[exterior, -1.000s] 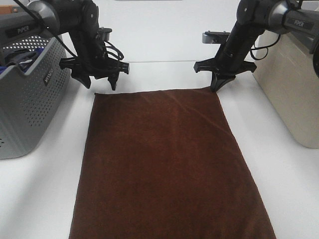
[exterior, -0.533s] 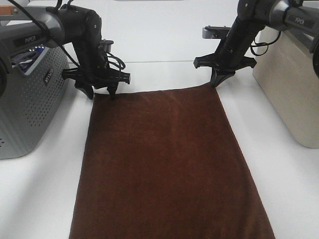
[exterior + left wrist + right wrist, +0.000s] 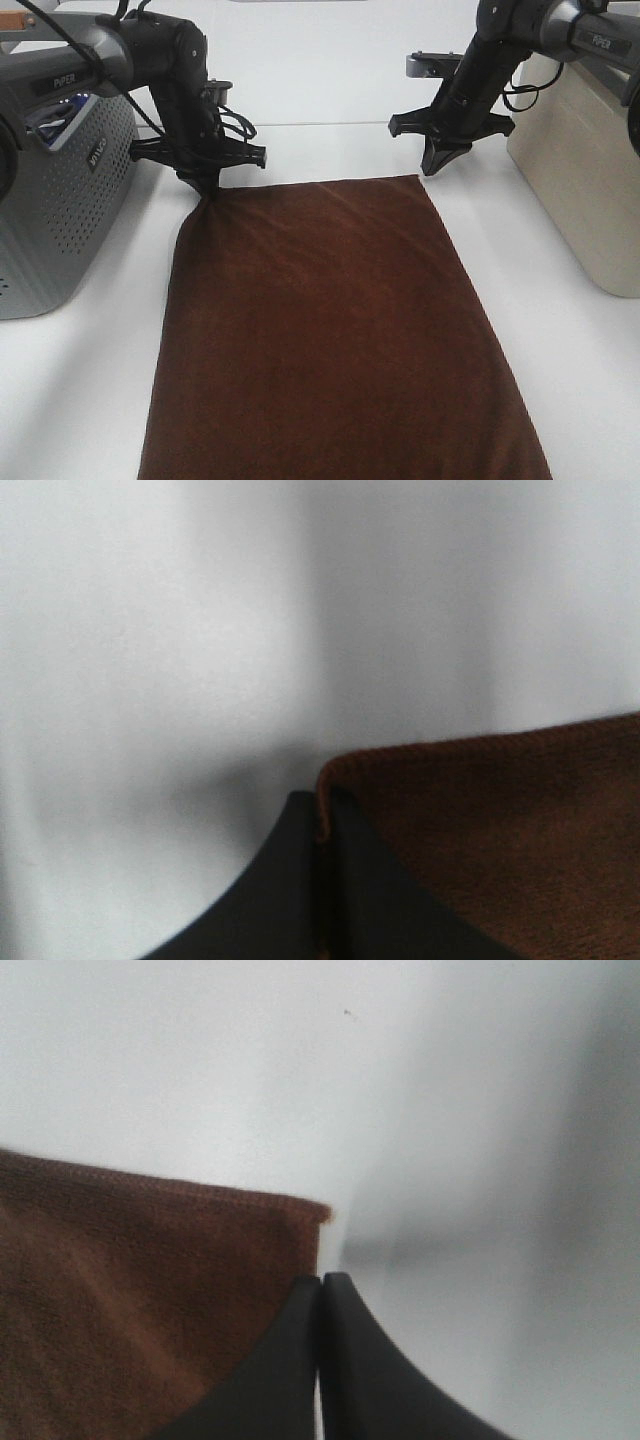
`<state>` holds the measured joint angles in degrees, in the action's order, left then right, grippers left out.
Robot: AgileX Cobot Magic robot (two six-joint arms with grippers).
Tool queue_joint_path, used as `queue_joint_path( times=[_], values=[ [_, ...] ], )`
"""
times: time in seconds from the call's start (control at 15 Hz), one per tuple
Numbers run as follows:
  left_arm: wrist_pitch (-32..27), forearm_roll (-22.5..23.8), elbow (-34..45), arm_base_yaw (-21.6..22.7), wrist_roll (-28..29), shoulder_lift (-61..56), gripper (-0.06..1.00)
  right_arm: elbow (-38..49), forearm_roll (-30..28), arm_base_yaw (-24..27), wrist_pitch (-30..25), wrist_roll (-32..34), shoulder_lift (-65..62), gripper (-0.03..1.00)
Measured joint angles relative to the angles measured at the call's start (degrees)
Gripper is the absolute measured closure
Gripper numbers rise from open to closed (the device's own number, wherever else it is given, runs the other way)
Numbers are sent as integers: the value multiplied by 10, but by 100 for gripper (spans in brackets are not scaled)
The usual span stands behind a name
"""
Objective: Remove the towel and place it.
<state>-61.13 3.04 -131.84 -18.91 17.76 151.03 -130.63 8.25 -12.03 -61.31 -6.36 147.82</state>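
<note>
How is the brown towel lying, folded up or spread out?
Spread out: the towel lies flat on the table, one far corner bunched up.

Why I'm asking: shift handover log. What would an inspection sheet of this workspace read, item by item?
Surface: white tabletop, no stains seen.
Job's things: large dark-brown rectangular cloth towel lies flat, with its far left corner bunched up.
Clutter: grey perforated plastic basket on the left and beige smooth-sided box on the right, both apart from the towel.
End effectors: left end effector is shut on the towel's far left corner. Right end effector is shut by the far right corner, with no cloth seen between its jaws.
Cables: black cable loops at both wrists, off the table.
Surroundings: nothing seen.
</note>
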Motion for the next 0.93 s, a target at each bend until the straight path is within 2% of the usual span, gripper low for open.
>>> queue_joint_path(
  times=[0.27,0.47,0.53,0.6,0.67,0.73,0.8,0.93],
  values=[
    [15,56,-25,1,0,-3,94,-1,-3,0,19,0,0,97],
    [45,42,-37,1,-1,-6,94,-6,-1,0,20,0,-1,97],
    [44,40,-37,1,-2,-6,94,-6,10,0,18,0,-1,92],
    [43,40,-37,1,-2,-6,94,-6,26,0,17,0,-1,80],
    [42,40,-37,1,-2,-6,94,-6,41,0,16,-1,-1,62],
    [41,40,-37,1,-2,-6,94,-6,47,-1,16,-2,-1,49],
    [40,40,-37,1,-2,-6,94,-6,48,-3,17,-4,1,43],
    [39,39,-37,1,-2,-6,94,-7,47,-13,29,-6,14,40]
  ],
)
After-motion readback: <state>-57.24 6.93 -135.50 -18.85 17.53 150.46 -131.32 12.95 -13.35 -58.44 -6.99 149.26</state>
